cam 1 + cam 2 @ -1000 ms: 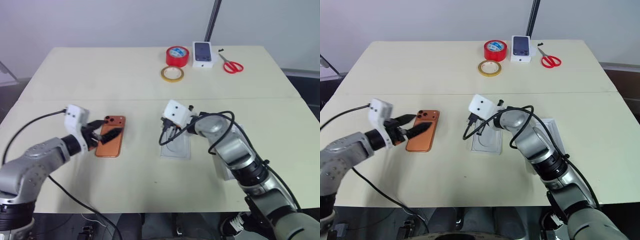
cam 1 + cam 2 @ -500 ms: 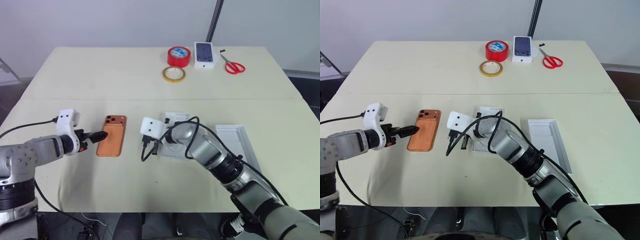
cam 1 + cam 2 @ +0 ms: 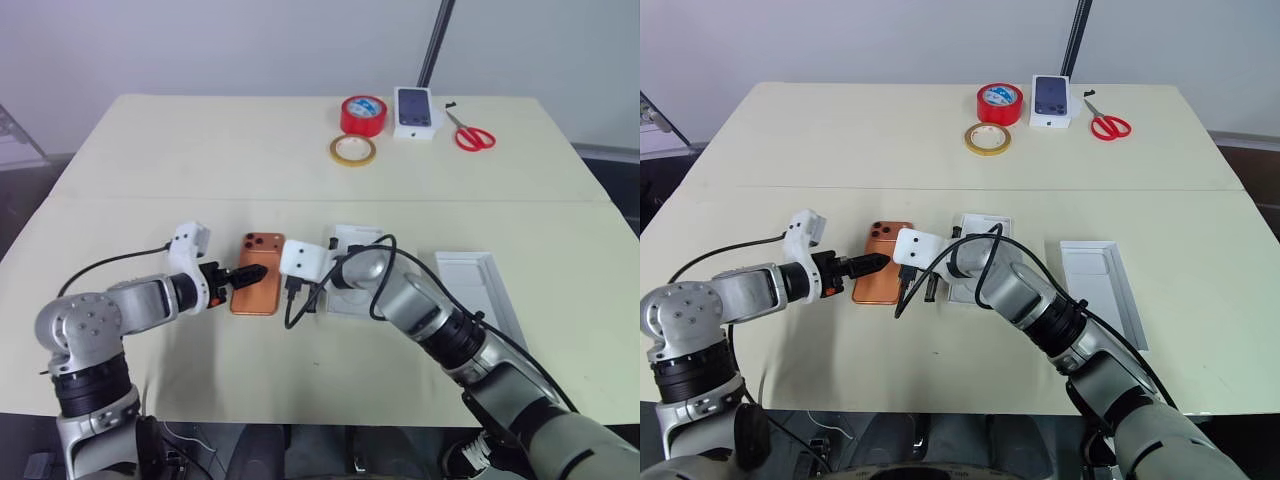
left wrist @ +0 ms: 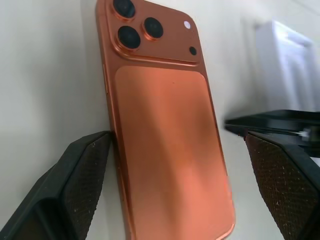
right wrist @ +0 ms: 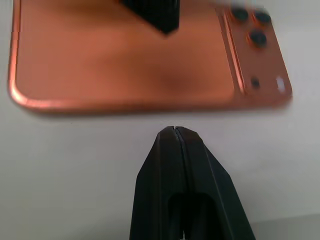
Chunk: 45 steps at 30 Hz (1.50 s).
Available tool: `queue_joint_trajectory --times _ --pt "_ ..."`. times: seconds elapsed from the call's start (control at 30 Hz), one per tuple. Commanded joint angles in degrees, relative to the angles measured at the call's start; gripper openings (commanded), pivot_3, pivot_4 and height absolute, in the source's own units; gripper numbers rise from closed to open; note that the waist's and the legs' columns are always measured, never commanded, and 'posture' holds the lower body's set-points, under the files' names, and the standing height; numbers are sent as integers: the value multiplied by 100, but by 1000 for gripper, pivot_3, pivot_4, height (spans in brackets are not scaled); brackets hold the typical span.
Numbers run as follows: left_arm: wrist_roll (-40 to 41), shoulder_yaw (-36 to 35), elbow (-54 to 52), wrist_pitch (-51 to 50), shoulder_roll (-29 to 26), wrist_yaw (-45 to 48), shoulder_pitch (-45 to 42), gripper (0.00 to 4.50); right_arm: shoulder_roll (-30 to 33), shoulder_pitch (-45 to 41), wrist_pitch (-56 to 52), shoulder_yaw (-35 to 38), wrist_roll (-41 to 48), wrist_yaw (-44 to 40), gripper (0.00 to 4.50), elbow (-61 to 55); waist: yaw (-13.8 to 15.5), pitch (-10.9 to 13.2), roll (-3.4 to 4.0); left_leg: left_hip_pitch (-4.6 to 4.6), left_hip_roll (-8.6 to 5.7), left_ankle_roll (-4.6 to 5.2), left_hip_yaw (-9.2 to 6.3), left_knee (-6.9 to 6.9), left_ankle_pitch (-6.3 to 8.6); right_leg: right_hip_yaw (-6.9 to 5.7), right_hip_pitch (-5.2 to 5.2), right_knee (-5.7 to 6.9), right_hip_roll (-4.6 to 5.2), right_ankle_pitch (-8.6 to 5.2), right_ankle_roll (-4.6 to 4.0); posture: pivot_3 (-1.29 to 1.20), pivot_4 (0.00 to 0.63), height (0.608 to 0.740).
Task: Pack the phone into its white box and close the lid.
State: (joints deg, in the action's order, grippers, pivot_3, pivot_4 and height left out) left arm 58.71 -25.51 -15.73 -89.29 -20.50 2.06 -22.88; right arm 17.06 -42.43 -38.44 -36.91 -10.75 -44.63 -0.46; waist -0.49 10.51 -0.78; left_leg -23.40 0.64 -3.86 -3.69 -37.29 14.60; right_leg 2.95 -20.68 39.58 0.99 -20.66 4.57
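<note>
— While our left claw point(image 4: 175, 165) stands spread wide, where does it sit?
— We have its fingers point(image 4: 75, 180) straddling the phone point(image 3: 258, 287), which lies back up on the desk point(image 3: 200, 150); one finger looks to touch the phone's long edge, the other stands apart from the far edge.
— And our right claw point(image 5: 175, 132)?
— Pressed together, holding nothing, its tip just beside the phone's other long edge, not touching.
— What lies around us?
— The white box point(image 3: 352, 270) sits just past our right wrist, partly hidden by the arm. The lid point(image 3: 475, 295) lies inside up, further right. Far back stand red tape point(image 3: 363, 113), yellow tape point(image 3: 353, 150), a small white box point(image 3: 418, 112) and scissors point(image 3: 470, 133).
</note>
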Motion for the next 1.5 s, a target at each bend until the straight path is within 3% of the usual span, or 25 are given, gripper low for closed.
queue_joint_trajectory --times 0.03,0.53,0.63,0.77,1.0,1.1,1.17,1.33,1.5 --pt "472 354 211 -321 228 -124 150 4442 5 41 37 29 -48 -53 0 -253 -1 0 0 1 0 0 -1 1 0 0 1 0 0 0 0 0 150 740" --pt "1270 -315 780 -321 476 -1009 -42 4442 -6 140 19 40 -135 -97 0 -312 -11 -7 -1 5 -1 -2 -13 1 -1 -10 14 -11 -1 0 0 0 150 740" --pt "1469 -537 882 -321 556 -1244 -58 3748 -15 150 21 49 -157 -93 0 -311 -21 -7 -1 5 -1 -2 -13 1 -1 -10 14 -11 -1 0 0 0 150 740" --pt "1678 -715 1005 -321 556 -1478 -93 1884 -20 147 22 63 -167 -86 0 -316 -32 -6 -2 4 -1 -24 -13 2 -14 -10 11 -12 -2 0 0 0 150 740" --pt "2375 -908 1267 -111 562 -2040 70 1884 42 127 -94 169 -125 -135 0 -606 -47 -5 -5 2 1 -26 -14 5 -14 -9 6 -12 -3 0 0 0 150 740" --pt "2840 -786 1290 176 474 -2374 222 1045 88 119 -198 314 -43 -178 0 -826 -46 -3 -8 0 2 -28 -14 6 -15 -9 3 -12 -3 0 0 0 150 740" --pt "3247 -648 1290 465 375 -2592 333 40 144 121 -259 487 68 -242 0 -1065 -42 -5 -11 -2 3 -28 -14 6 -15 -9 3 -12 -3 0 0 0 150 740" --pt "4241 -154 964 1346 63 -2787 475 10 554 385 153 1157 573 -485 0 -1828 -37 -2 -16 -3 4 -26 -14 9 -13 -8 1 -14 -4 0 0 0 150 740" --pt "4917 660 602 2402 348 -3235 140 10 1821 1153 581 2746 1635 -1317 0 -2535 134 6 -25 -18 -7 -22 -21 2 -11 -16 11 -38 10 1 2 0 150 740"
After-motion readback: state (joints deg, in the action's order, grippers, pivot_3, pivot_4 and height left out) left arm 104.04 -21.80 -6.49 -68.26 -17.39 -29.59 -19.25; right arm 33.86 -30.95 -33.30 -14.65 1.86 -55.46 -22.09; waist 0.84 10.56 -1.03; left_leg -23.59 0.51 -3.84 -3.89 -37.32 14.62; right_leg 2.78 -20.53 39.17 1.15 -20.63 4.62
